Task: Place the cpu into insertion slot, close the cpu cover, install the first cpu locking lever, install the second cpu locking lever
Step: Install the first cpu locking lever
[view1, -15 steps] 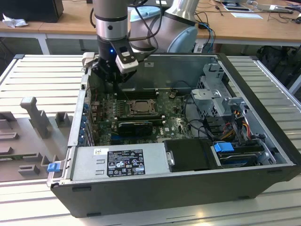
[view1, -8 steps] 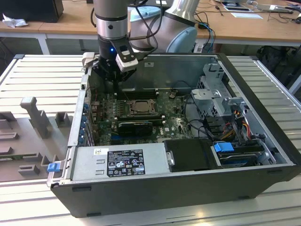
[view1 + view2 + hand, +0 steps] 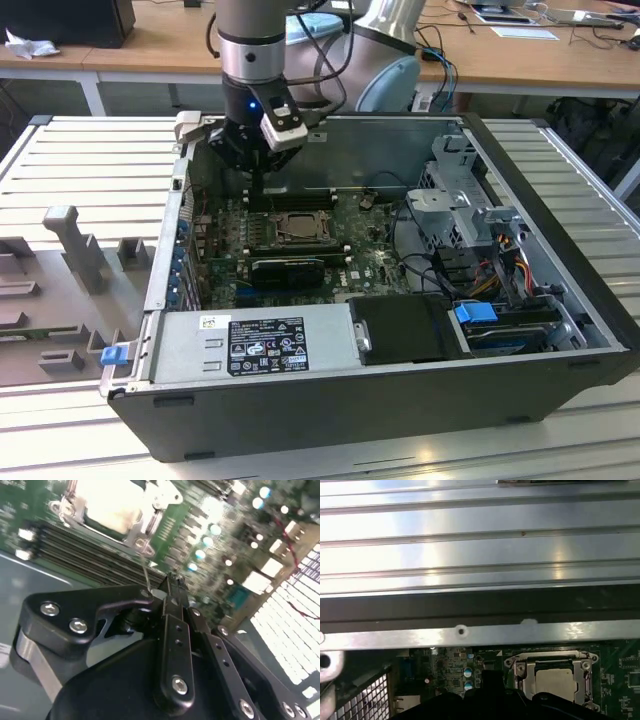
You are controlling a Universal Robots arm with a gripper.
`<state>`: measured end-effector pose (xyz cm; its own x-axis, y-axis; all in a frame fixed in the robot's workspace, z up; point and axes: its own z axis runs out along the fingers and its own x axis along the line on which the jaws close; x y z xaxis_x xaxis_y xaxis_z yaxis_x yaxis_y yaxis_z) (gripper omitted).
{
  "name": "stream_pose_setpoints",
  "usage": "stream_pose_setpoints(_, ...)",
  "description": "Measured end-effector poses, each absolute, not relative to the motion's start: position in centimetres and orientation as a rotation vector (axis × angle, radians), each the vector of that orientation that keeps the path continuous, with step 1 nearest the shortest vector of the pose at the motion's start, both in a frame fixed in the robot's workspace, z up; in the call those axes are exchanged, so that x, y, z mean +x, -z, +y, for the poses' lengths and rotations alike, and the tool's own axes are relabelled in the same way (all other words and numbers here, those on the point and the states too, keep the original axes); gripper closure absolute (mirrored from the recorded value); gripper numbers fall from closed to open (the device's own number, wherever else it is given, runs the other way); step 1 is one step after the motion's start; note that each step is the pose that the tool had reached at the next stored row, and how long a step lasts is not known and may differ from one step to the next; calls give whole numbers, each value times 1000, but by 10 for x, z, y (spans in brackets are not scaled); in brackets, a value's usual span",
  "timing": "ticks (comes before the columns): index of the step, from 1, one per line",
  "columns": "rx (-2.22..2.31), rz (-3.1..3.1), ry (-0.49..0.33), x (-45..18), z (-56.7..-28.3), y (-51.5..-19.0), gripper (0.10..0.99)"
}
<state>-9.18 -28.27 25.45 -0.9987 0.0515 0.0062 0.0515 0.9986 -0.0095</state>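
Inside the open computer case, the green motherboard carries the insertion slot. The pale cpu lies flat in it, with the dull-silver cpu cover down around it as a frame. In the second wrist view the cpu and cover lie just beyond my fingertips. A thin metal locking lever rises from the cover's corner, and its end meets the side of my fingertips. My gripper is shut. In the exterior view the gripper hangs just behind the slot, towards the view's left.
A black card lies in front of the slot, and a grey power supply fills the case's front. A metal drive cage and cables sit at the exterior view's right. Memory slots run beside the socket. The case's back wall is close.
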Motion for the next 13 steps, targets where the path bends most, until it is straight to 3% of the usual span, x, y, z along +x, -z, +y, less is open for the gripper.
stream_pose_setpoints(13,-68,-3129,14,-36,-282,-246,980)
